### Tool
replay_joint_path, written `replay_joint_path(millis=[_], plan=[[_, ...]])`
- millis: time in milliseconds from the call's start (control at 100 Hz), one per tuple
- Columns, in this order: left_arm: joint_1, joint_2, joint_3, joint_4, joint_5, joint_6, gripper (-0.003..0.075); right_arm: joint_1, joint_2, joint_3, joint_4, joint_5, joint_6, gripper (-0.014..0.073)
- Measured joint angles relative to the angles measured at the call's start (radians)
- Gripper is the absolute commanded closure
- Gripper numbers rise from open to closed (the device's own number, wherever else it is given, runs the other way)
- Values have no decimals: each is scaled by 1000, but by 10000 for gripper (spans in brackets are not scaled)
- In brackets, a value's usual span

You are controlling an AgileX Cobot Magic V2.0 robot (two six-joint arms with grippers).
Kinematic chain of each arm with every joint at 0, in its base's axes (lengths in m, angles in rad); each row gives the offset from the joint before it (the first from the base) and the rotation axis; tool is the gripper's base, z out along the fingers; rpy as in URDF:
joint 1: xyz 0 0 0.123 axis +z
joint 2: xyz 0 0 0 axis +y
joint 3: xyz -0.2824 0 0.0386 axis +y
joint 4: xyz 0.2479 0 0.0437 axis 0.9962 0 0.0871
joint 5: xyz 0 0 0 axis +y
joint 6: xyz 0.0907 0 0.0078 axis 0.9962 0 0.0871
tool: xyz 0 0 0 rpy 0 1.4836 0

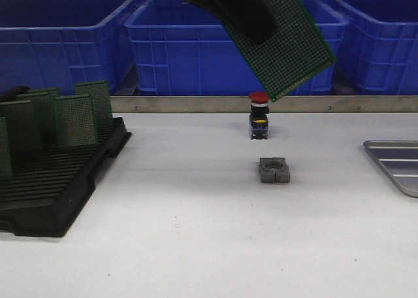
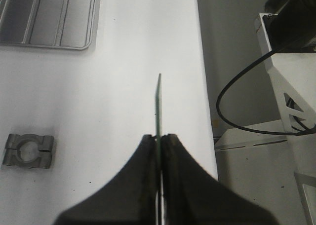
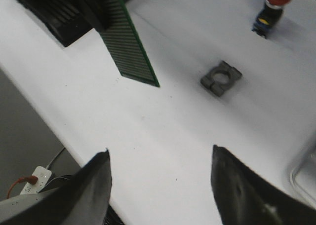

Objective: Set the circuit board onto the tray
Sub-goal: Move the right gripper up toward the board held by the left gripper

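A green perforated circuit board (image 1: 287, 46) hangs tilted high above the table's middle, with my left gripper (image 1: 261, 27) shut on its upper edge. The left wrist view shows the board (image 2: 158, 104) edge-on, pinched between the black fingers (image 2: 148, 151). The silver-grey ridged tray (image 1: 395, 162) lies at the table's right edge, well to the right of the board, and its bottom looks bare in the left wrist view (image 2: 49, 18). My right gripper (image 3: 160, 158) is open above bare table with nothing between its fingers; it does not show in the front view.
A black slotted rack (image 1: 59, 180) at the left holds several upright green boards. A red-capped push button (image 1: 259, 115) and a grey metal clamp block (image 1: 273, 170) stand mid-table, below the held board. Blue bins (image 1: 196, 43) line the back.
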Motion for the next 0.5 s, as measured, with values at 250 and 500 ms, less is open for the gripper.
replay_joint_path(millis=[250,500], plan=[[0,0,0,0,0,0,738,0,197,-102,103,37,-256,127],[0,0,0,0,0,0,738,0,329,-176,138,109,-334,127]])
